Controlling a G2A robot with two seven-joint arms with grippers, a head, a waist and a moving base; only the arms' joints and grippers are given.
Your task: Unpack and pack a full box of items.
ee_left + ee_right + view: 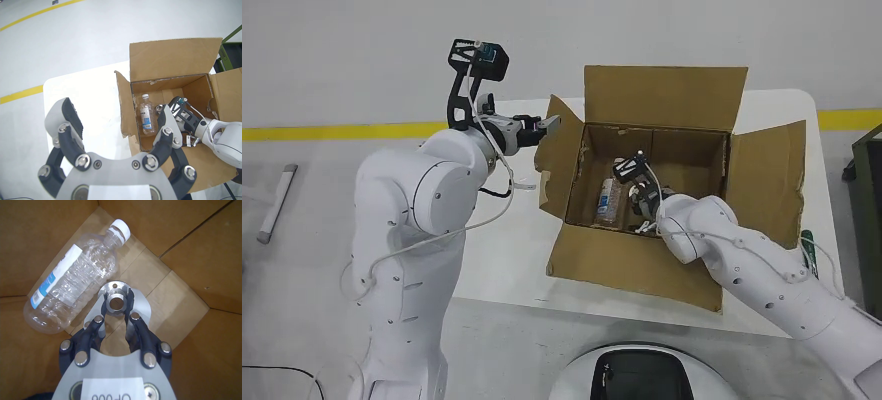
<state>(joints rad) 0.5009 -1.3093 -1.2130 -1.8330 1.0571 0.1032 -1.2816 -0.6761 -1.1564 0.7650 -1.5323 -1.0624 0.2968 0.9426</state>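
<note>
The right gripper (pixel 117 299) is down inside the cardboard box (pixel 189 247). Its fingers (pixel 130 296) are closed on the hub of a small steel flanged ring (pixel 121 285), low over the box floor. Just beside the ring, a clear plastic bottle (pixel 75 279) lies on its side along a wall, its white cap toward a corner. Farther off, over the white bench (pixel 507 250) outside the box's left flap, the left gripper (pixel 116 108) hangs with its fingers spread wide, holding nothing.
</note>
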